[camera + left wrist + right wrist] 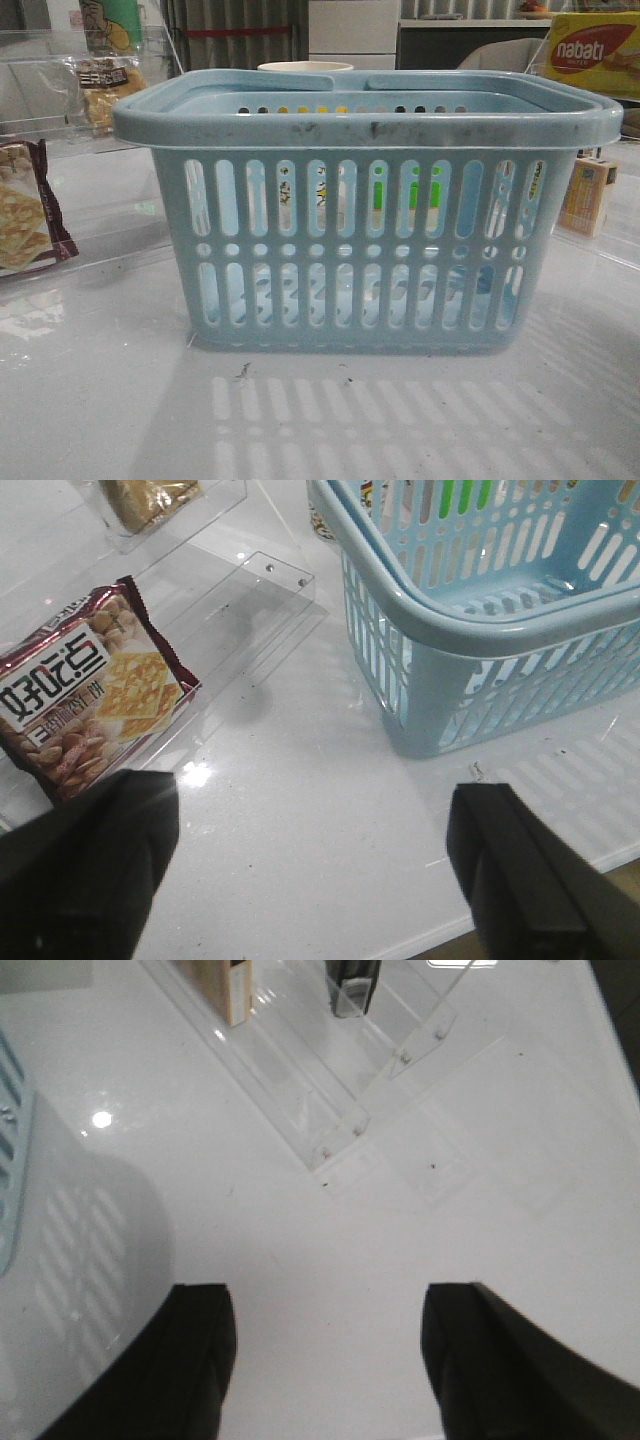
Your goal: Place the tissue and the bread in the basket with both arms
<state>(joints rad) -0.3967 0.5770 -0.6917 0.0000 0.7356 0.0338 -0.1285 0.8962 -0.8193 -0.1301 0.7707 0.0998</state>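
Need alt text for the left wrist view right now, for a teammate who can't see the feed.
The left end effector hangs open and empty over bare white table, between a light-blue slotted basket and a maroon-edged cracker pack lying on a clear acrylic shelf. A bread pack is partly visible on the shelf's higher tier.

One light-blue basket [365, 215], one bread pack [105, 88], one cracker pack [28, 210], two grippers [310, 870] were visible.

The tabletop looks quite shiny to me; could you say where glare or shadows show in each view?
Front view: basket slots cast a light pattern on the table. Left wrist view: a glare spot beside the cracker pack. Right wrist view: a small bright spot, plus the basket's slotted shadow.
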